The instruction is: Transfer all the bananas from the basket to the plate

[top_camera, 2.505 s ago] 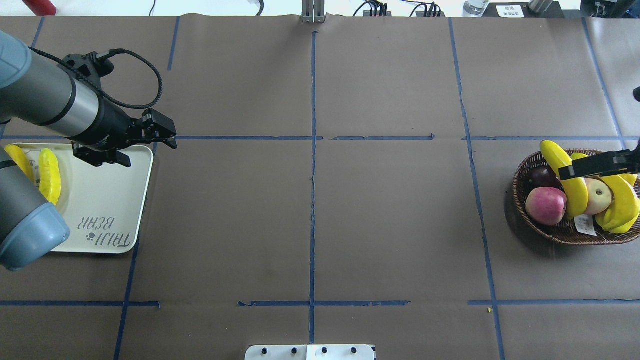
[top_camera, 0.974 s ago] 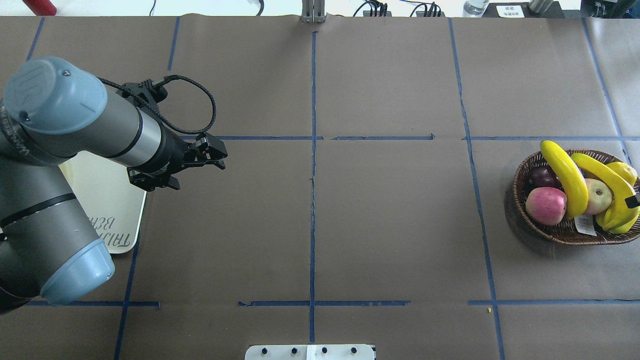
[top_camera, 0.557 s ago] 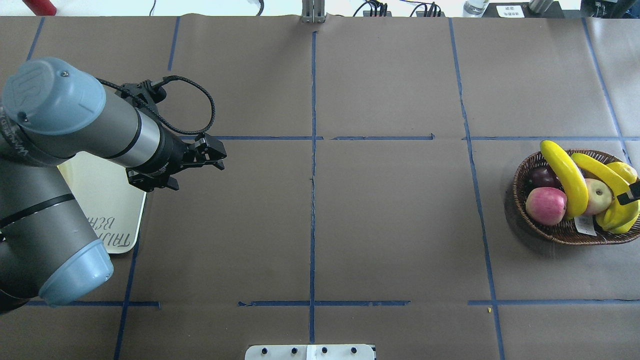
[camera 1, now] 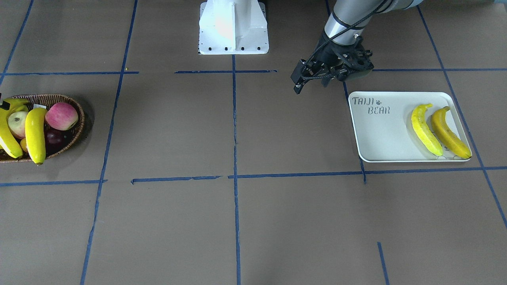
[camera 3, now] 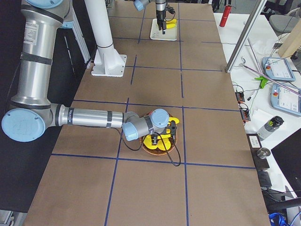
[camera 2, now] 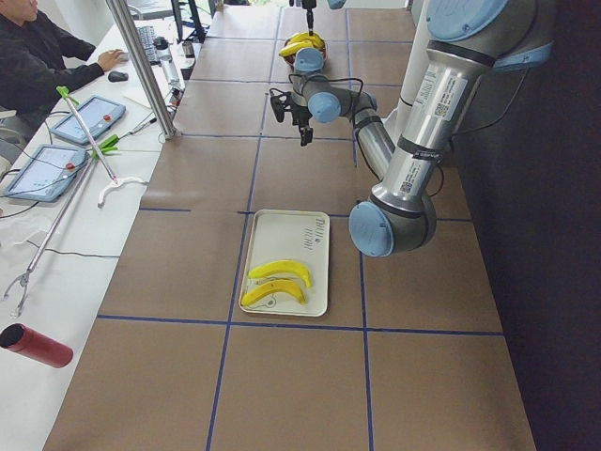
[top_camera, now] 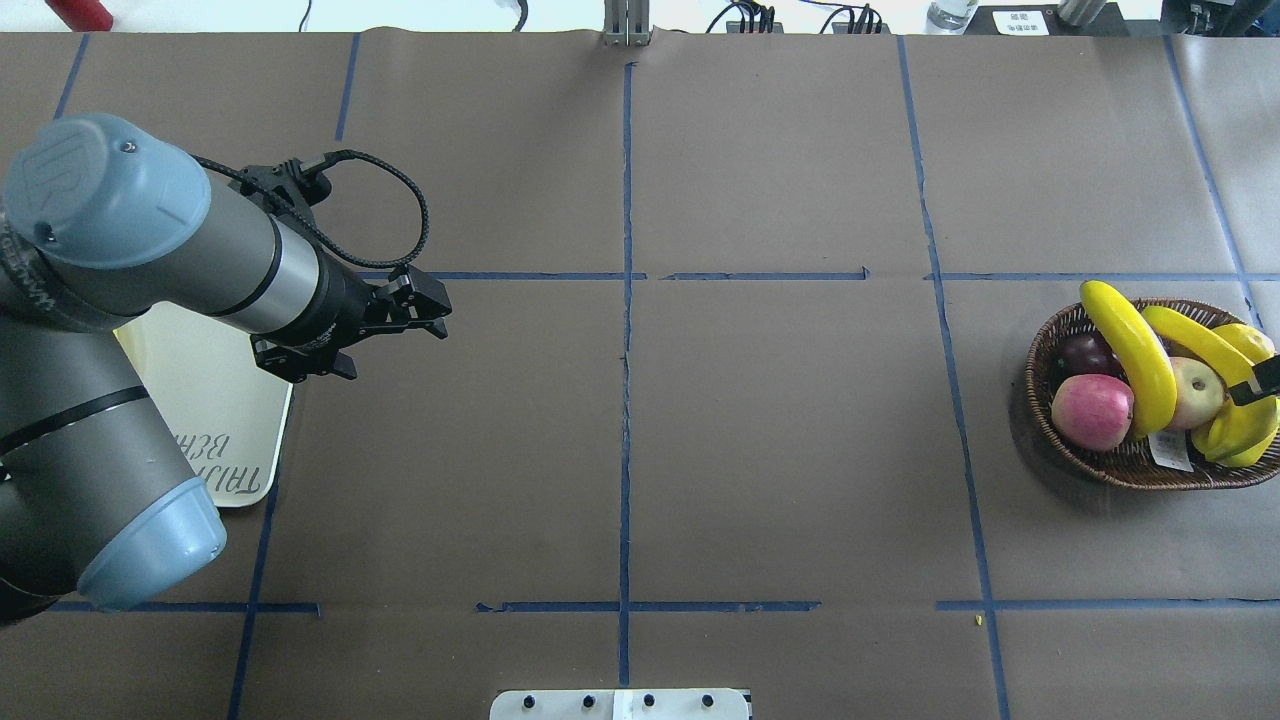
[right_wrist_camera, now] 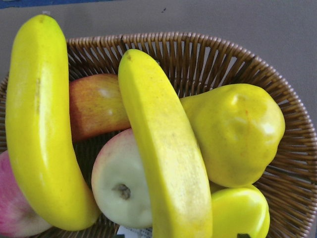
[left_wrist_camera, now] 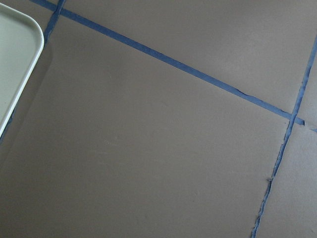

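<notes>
Wicker basket holds two smooth curved bananas, crowded by a pink apple, a pale apple and a glossy pear. Two more bananas lie side by side on the white plate. Just beside it the left gripper hangs spread and empty. The right gripper is over the basket; whether it is spread or closed I cannot tell.

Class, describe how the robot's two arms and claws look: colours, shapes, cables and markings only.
The left arm and right arm are round grey tubes with light blue joint caps; the left shows a silver wrist ring. A black braided cable loops to the left claw, which is black and angular. The right claw is black too.
</notes>
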Controlling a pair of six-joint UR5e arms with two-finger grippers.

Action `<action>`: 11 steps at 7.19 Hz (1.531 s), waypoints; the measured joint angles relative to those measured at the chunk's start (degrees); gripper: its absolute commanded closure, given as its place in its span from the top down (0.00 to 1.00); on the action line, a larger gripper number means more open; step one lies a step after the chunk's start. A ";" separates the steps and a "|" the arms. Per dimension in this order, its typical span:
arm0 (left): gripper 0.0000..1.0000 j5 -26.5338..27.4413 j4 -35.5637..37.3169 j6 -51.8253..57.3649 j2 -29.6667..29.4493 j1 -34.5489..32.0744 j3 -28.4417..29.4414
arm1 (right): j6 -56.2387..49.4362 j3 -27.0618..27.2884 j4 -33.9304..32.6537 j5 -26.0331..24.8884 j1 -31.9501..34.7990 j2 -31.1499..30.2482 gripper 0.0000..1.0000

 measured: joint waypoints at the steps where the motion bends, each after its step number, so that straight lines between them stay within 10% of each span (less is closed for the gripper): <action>1: 0.99 -0.01 0.00 0.01 0.00 -0.02 0.00 | -0.07 -0.38 0.01 0.00 0.00 0.13 0.69; 2: 0.99 0.00 0.00 0.01 0.00 -0.04 0.01 | -0.06 -0.57 0.02 0.00 -0.04 0.19 0.27; 3: 0.99 0.04 0.00 0.01 0.03 -0.04 0.01 | -0.02 -0.63 0.04 0.00 -0.05 0.30 0.09; 11: 0.99 -0.02 0.16 0.04 0.03 0.07 0.21 | 0.23 12.58 3.62 0.51 8.78 -1.79 0.00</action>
